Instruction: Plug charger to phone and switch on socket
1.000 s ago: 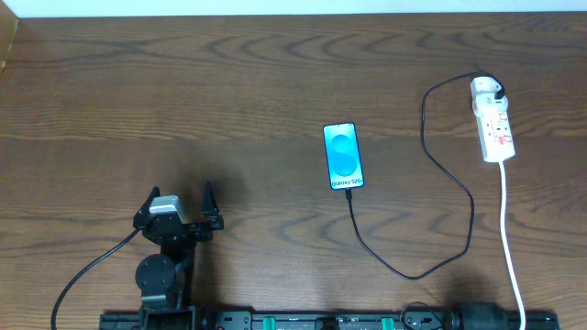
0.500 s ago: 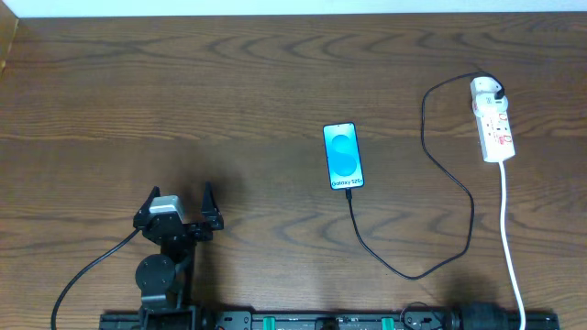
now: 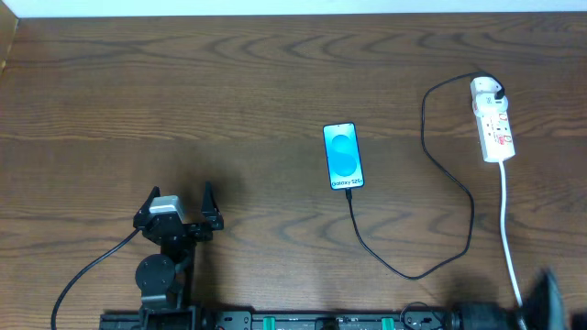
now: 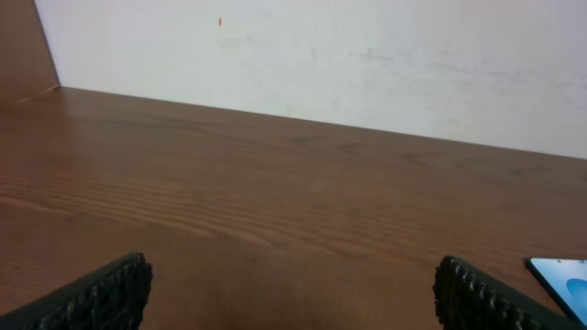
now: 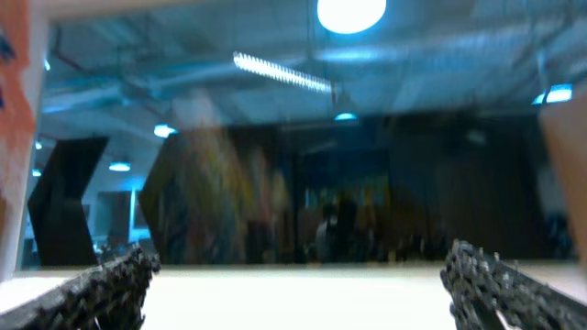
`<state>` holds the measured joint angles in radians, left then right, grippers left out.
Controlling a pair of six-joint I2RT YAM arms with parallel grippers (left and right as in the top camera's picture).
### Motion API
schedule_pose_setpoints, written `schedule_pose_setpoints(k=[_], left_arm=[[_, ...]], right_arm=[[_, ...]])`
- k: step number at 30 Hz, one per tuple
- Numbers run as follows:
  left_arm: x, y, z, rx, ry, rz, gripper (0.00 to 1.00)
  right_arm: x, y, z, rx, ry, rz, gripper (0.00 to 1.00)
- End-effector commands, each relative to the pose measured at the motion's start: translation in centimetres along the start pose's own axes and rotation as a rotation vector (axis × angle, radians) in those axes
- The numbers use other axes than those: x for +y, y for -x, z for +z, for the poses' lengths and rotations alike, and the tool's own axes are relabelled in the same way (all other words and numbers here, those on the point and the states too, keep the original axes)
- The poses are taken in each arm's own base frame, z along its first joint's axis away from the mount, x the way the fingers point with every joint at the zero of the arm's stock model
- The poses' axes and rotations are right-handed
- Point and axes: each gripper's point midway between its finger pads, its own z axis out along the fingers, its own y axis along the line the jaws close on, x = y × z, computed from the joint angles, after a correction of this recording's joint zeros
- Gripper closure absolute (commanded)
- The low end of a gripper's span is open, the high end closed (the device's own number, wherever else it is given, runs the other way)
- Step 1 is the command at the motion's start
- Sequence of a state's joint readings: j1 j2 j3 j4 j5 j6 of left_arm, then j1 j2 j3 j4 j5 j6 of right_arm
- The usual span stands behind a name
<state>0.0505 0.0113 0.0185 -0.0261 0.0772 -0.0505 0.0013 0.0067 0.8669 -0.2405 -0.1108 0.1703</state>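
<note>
- One change only: a dark piece of the right arm point(image 3: 548, 298) now pokes into the bottom right corner of the overhead view, where a moment ago there was bare worktop point(image 3: 229, 110).
- Nothing else has shifted; phone, cable and power strip sit where they were.
- Meaning, as a guess: the right arm is starting out, and the strip is the nearest task item on its side, so the switch step is probably next.
- Right claw point(image 5: 298, 284): fingers spread wide, nothing between them. Its camera looks up at a blurred room with ceiling lights, no worktop in it.
- Left claw point(image 3: 180, 194): also spread open and empty, parked low at the near left, well apart from everything.
- Phone point(image 3: 343, 156): flat mid-worktop, blue screen lit, black edges. One corner of it shows at the right edge of the left wrist view point(image 4: 561, 275).
- Charger point(image 3: 423, 119): thin black cable. Its tip meets the phone's near edge and looks plugged in, but it is too small to confirm seating. The cable loops right and runs up to a white plug head in the far end of the strip.
- Socket point(image 3: 495, 128): narrow white strip at far right with red marks, its white cord point(image 3: 507, 229) trailing toward the near edge.
- Switch on or off: cannot tell.
</note>
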Motion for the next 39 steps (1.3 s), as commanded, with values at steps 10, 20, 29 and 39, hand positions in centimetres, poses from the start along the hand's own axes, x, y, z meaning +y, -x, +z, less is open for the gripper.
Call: schedule_pose_setpoints(k=[10, 20, 29, 39], left_arm=[[-0.3, -1.5, 0.1, 0.049, -0.024, 0.011, 0.02], [-0.3, -1.5, 0.1, 0.049, -0.024, 0.011, 0.02], [-0.3, -1.5, 0.1, 0.049, -0.024, 0.011, 0.02], [-0.3, -1.5, 0.1, 0.049, -0.024, 0.011, 0.02]], right_arm=[[-3.5, -17.2, 1.7, 0.287, -0.087, 0.156, 0.01], [-5.1, -27.6, -0.3, 0.446, -0.126, 0.172, 0.01], [-5.8, -33.0, -2.4, 0.522, -0.144, 0.184, 0.01], [-6.6, -36.2, -4.6, 0.662, -0.209, 0.183, 0.01]])
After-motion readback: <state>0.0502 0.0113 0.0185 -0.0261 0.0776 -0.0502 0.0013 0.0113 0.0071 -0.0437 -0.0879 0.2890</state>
